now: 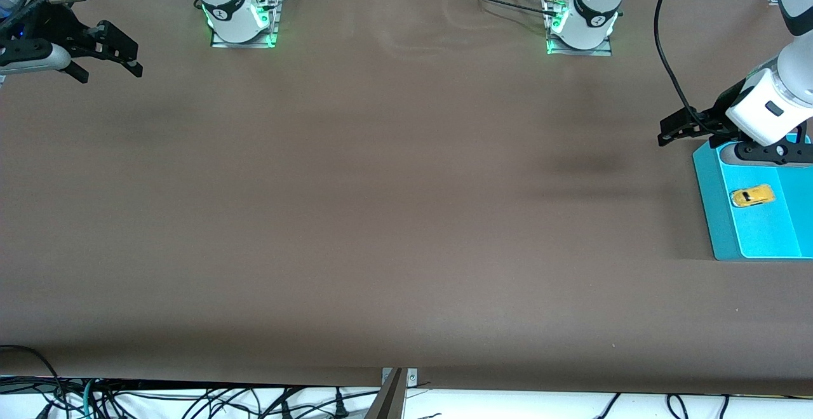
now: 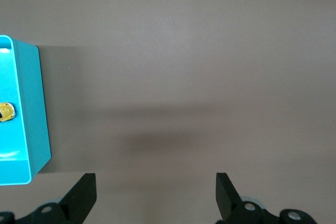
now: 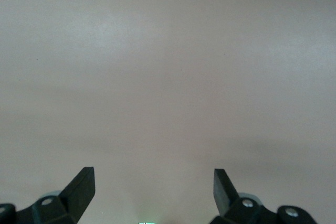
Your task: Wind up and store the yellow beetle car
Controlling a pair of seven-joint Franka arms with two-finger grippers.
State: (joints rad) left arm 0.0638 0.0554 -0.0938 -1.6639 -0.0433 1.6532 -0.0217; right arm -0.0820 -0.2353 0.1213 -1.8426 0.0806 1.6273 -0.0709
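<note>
Inside the teal tray (image 1: 711,216) lies the yellow beetle car (image 1: 752,196) — left pincer (image 1: 674,128) and right pincer (image 1: 113,51) both spread apart

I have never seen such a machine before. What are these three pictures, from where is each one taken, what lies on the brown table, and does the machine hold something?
You see two robot arms, each ending in a two-finger gripper. The wide picture comes from a high camera facing both arms. The other two come from cameras on the arms' wrists, looking down past their own fingers.

On the brown table stands a blue tray at the left arm's end, with the yellow beetle car lying inside it.

The left gripper hangs open over the table beside the tray. The right gripper hangs open over bare table at the right arm's end. Neither holds anything.
</note>
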